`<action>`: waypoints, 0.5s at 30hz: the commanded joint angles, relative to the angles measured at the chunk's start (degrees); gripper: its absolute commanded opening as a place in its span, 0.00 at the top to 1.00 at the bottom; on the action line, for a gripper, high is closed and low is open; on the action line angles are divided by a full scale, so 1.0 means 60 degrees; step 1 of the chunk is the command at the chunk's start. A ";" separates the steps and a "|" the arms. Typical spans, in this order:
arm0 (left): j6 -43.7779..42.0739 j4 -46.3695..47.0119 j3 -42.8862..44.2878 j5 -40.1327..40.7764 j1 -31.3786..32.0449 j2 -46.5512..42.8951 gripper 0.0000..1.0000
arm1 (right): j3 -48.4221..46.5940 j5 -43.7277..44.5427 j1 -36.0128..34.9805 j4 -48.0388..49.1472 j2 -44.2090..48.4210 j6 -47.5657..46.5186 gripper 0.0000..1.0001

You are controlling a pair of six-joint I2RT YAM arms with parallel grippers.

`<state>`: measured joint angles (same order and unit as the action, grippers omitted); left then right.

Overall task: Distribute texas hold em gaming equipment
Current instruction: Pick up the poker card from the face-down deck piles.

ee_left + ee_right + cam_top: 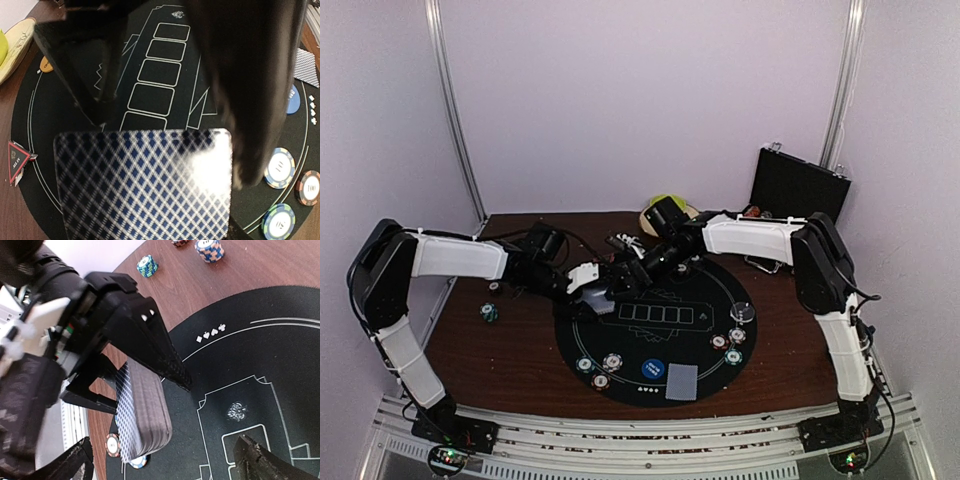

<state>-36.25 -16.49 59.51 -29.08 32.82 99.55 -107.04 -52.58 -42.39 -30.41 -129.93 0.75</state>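
We are pinching the deck [142, 410] in the left jaws and hanging it above the left part of the mat [670, 345], with its patterned back facing the left wrist camera. The right jaws are standing spread wide and empty, just beside the deck and reaching toward it. One card [682, 381] is lying face down at the mat's near edge, next to the blue disc [653, 368]. Chips [611, 361] are sitting in small groups at the near left and the right.

We are judging the next pick to be the risky part. If the right jaws close too deep, they will likely be dragging off several cards instead of one. A push against the deck could be loosening the left pinch and spilling cards over the mat and chips. The two wrists are also working very close together, so a small misjudged approach could knock them together.
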 commanded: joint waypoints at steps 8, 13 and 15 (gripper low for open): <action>-0.0120 0.0264 0.0053 -0.0177 0.0159 -0.0302 0.44 | -0.0482 -0.1053 -0.0193 0.1186 -0.0900 0.1853 0.02; -0.0053 0.0375 0.0042 -0.0170 0.0178 -0.0178 0.44 | -0.0223 -0.1534 -0.0172 0.1859 -0.0870 0.2616 0.06; -0.0003 0.0429 0.0032 -0.0161 0.0180 -0.0154 0.44 | -0.0155 -0.1697 -0.0159 0.2122 -0.0917 0.2920 0.08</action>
<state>-36.36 -15.62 59.51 -29.39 33.39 99.24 -108.01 -58.43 -43.24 -23.97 -135.33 12.99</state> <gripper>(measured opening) 0.560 0.934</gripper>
